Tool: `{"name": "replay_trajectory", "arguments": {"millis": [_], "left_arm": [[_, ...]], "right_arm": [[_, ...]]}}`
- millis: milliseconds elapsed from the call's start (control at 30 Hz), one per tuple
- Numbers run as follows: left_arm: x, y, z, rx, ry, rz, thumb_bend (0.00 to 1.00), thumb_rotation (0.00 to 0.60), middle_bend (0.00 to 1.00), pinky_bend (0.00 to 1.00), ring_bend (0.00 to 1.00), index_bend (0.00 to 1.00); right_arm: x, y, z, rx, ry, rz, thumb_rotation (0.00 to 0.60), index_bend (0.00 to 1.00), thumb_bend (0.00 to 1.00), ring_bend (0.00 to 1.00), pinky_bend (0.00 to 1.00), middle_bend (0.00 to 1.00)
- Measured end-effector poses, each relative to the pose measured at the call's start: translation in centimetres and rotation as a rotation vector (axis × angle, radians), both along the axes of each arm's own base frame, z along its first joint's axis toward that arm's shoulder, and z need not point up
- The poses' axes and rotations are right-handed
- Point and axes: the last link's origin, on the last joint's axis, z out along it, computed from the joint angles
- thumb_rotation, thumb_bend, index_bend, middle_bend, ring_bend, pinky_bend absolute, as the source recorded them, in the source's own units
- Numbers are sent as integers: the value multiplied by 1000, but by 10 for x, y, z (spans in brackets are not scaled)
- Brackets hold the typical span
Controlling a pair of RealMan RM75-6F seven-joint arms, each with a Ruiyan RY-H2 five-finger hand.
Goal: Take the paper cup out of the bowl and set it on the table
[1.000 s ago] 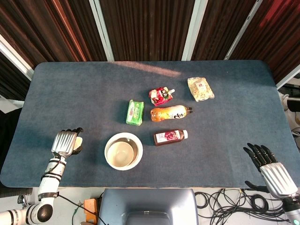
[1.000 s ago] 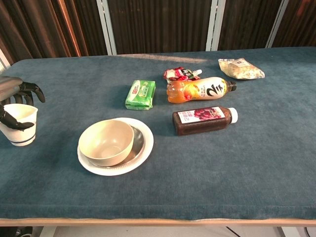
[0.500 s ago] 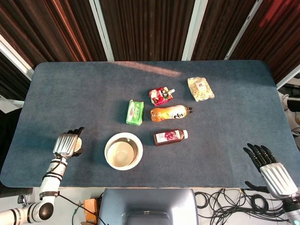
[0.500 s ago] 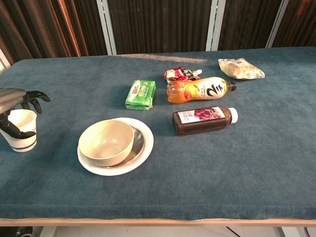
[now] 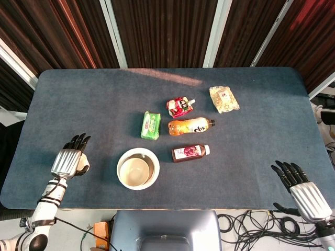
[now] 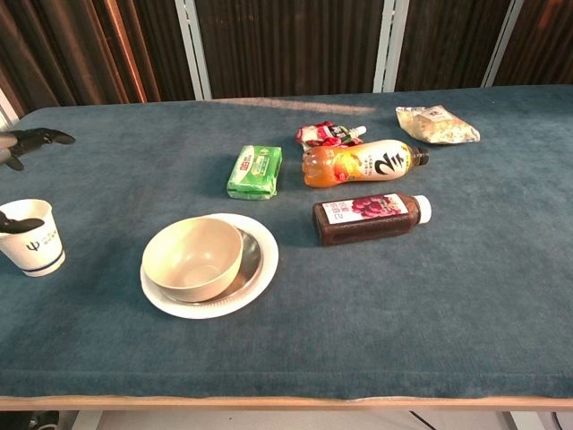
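The white paper cup [image 6: 32,236] stands upright on the blue table, to the left of the cream bowl [image 6: 192,258]. In the head view only a sliver of the cup [image 5: 85,165] shows beside my left hand [image 5: 67,161]. That hand hovers over the cup with its fingers spread and grips nothing. In the chest view only its fingertips [image 6: 38,137] and thumb tip show at the left edge. The bowl [image 5: 137,168] sits on a white plate [image 6: 261,267] and is empty. My right hand [image 5: 300,184] is open over the table's front right corner.
Behind the bowl lie a green pack [image 5: 151,125], an orange drink bottle [image 5: 191,126], a dark juice bottle [image 5: 190,152], a red pouch [image 5: 179,106] and a clear snack bag [image 5: 224,99]. The table's front edge runs just below the bowl.
My left hand has spread its fingers and let go of the paper cup, drawing back a little toward the left. The cup stays standing on the table.
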Motion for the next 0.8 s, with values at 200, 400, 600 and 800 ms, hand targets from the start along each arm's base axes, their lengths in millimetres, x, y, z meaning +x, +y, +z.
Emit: {"name": "replay_trajectory", "arguments": {"millis": [200, 400, 600, 800], "left_arm": [[6, -15, 20, 79, -22, -85, 265, 600, 0, 194, 0, 0], [-1, -59, 46, 127, 16, -209, 319, 600, 0, 175, 0, 0], [-31, -128, 67, 129, 57, -153, 328, 600, 0, 175, 0, 0], [-45, -150, 79, 110, 44, -94, 322, 600, 0, 178, 0, 0]], "right_arm": [[0, -1, 1, -11, -1, -7, 600, 0, 16, 0, 31, 0], [-2, -1, 9, -78, -22, -33, 600, 0, 16, 0, 31, 0], [-5, -4, 16, -172, -42, -70, 600, 0, 16, 0, 31, 0], [-3, -7, 10, -199, -9, -90, 600, 0, 16, 0, 31, 0]]}}
